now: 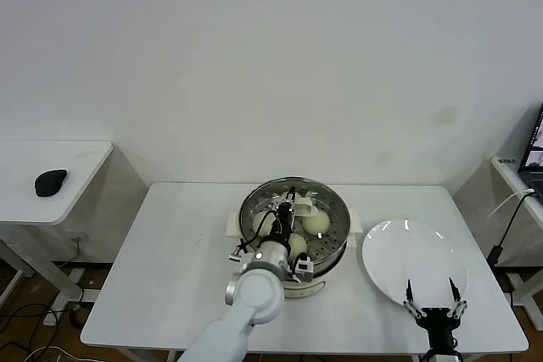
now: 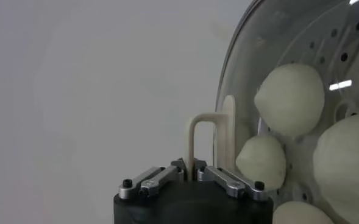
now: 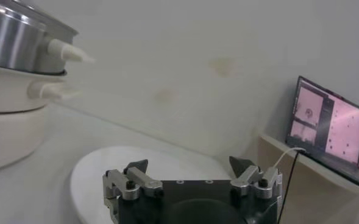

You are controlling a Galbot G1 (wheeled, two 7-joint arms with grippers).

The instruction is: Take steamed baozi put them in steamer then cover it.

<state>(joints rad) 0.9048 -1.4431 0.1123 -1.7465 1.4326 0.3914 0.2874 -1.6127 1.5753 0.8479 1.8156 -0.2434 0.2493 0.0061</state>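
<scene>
The steamer [image 1: 335, 203] stands at the table's middle on its white base. Several baozi [image 1: 316, 223] lie on its perforated tray; through the glass they also show in the left wrist view [image 2: 290, 99]. The cover [image 2: 252, 61] lies over the pot. I cannot tell if it rests on the rim. My left gripper [image 1: 287, 209] is above the pot's middle, shut on the cover's cream handle [image 2: 202, 137]. My right gripper [image 1: 434, 298] is open and empty at the near edge of the white plate [image 1: 416, 256]. The right wrist view shows the steamer's side [image 3: 11, 42].
The bare white plate [image 3: 106, 170] sits right of the steamer. A side table at left holds a black mouse [image 1: 50, 181]. A laptop [image 3: 328, 125] stands on a shelf at the far right, with cables hanging beside the table.
</scene>
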